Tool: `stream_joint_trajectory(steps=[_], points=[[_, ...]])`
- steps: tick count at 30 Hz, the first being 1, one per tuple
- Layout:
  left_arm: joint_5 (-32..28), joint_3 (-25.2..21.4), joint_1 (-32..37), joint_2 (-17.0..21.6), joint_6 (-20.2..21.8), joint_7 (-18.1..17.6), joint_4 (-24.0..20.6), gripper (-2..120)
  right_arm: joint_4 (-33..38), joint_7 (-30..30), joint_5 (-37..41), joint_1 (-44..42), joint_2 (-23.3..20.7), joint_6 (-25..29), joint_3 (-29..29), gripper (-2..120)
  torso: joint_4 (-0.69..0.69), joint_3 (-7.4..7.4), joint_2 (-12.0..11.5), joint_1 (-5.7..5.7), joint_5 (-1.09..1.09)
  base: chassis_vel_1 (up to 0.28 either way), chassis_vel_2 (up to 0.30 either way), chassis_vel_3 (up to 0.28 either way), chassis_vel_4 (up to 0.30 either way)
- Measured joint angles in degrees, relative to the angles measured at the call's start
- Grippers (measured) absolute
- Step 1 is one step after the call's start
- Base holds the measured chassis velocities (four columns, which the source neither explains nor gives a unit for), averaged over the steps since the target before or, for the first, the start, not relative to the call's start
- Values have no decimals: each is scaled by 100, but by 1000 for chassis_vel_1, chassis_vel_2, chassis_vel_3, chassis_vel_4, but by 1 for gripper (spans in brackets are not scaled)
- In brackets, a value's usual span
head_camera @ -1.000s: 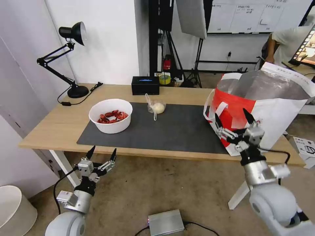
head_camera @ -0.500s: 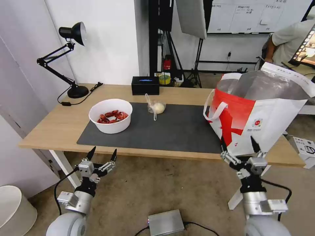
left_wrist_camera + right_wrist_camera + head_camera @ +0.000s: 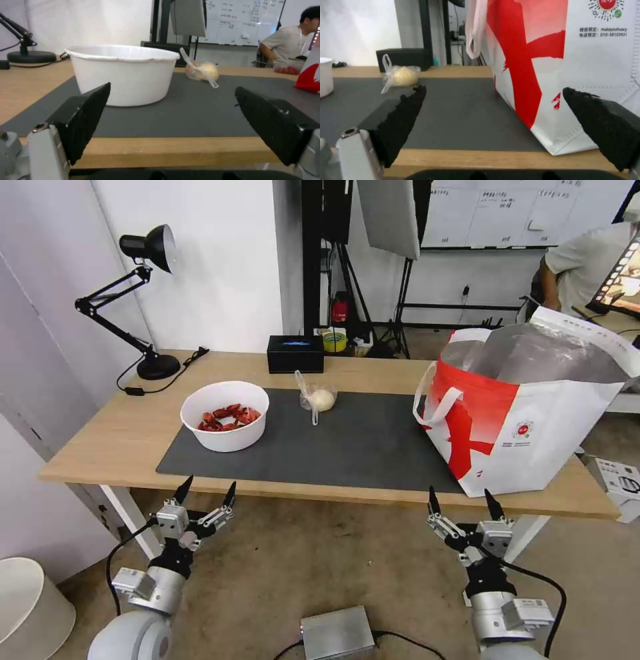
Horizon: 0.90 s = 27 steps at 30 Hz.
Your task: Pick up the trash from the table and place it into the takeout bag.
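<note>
The right pincer [image 3: 463, 505] has dropped from up by the takeout bag [image 3: 533, 440] to in front of the tabletop [image 3: 120, 433] edge, spread wide & empty. So that drop-off looks done. The left pincer [image 3: 205, 492] still waits low on the other side, spread wide too. The white bowl [image 3: 225, 415] w/ red shells & the bagged bun [image 3: 319, 399] sit on the dark mat [image 3: 360, 443], still to go.

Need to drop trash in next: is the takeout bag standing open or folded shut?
Open and upright: the takeout bag stands on the table, its mouth spread, silver lining showing.
</note>
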Motion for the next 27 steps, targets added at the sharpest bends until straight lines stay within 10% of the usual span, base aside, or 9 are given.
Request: stream_joint_trajectory(steps=[27], points=[[20,-78,122,-151,-69,-14,-55,100,97,200,527,503,-489,-435,-180,100,-1,0,0,0,1,0,0,0,0]])
